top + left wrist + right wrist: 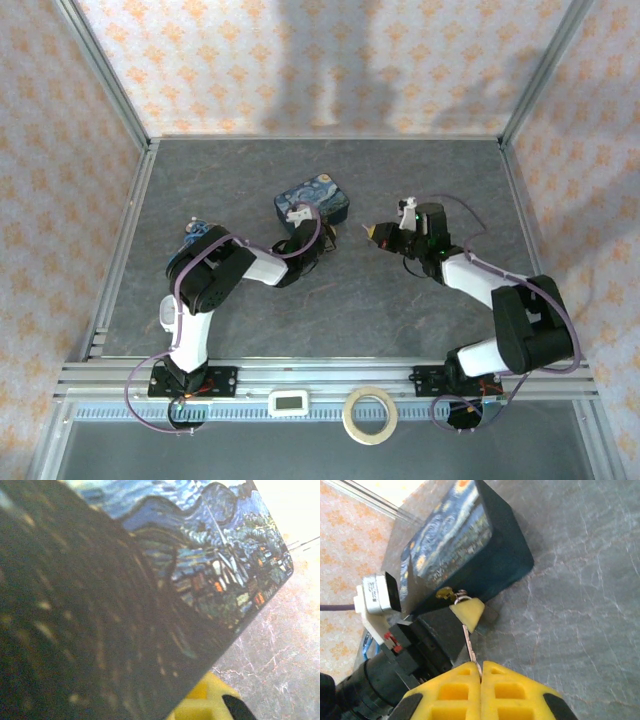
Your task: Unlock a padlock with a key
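The padlock's thin shackle point(461, 596) shows at the brass clasp of the blue painted tin point(465, 545); its body is mostly hidden behind a yellow fingertip point(468, 610) of my left gripper point(328, 238), which is shut on the padlock. My right gripper point(480, 672) is shut on the key point(468, 642), a thin silvery blade that points up and reaches the underside of that fingertip. From above, the right gripper point(374, 232) sits just right of the left one, both in front of the tin point(312, 200). The left wrist view has the tin's lid point(150, 580) very close and one yellow finger point(202, 705).
A tape roll point(368, 413) and a small white device point(291, 402) lie on the front rail between the arm bases. Patterned walls enclose the grey table point(420, 180) on three sides. The left wrist's white camera point(372, 597) is close beside the tin.
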Motion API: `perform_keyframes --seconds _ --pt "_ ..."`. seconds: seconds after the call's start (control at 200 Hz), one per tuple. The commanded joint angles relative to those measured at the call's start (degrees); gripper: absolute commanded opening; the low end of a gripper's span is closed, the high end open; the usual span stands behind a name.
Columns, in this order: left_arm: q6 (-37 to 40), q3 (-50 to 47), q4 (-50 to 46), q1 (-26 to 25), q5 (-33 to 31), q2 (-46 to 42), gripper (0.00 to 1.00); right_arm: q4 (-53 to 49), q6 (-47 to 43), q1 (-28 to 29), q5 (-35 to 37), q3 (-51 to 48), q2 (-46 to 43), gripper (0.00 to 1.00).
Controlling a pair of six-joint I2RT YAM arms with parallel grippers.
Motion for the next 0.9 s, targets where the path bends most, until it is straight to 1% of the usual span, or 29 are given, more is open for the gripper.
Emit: perform_keyframes --seconds 0.0,0.17,0.24,0.41,0.505,0.606,0.891 --pt "-2.13 -3.22 -0.23 1.94 4.80 -1.79 0.00 3.87 1.64 0.15 -2.27 -1.39 1.06 0.00" --pt "-8.32 -7.35 7.67 4.18 13.26 -4.42 0.00 8.47 4.76 0.16 -6.28 -3.41 3.20 0.00" --pt "-11.76 -9.12 12.17 5.03 16.33 -5.01 0.00 12.29 6.95 0.16 -8.43 -4.39 4.33 0.00" --pt "-18.89 -12.18 21.97 6.39 21.58 -4.98 0.00 20.48 12.19 0.49 -12.94 -5.75 7.54 0.00" --pt "-21.65 -12.90 25.61 6.46 23.21 -5.03 0.00 24.93 14.69 1.31 -14.52 -6.19 9.56 0.00" --pt "-23.32 -13.02 28.12 6.43 24.37 -5.03 0.00 28.36 16.40 2.32 -14.68 -6.38 11.22 0.00" --pt "-23.88 -13.21 29.16 6.44 24.23 -7.93 0.00 35.52 20.90 3.80 -15.59 -5.21 15.70 0.00"
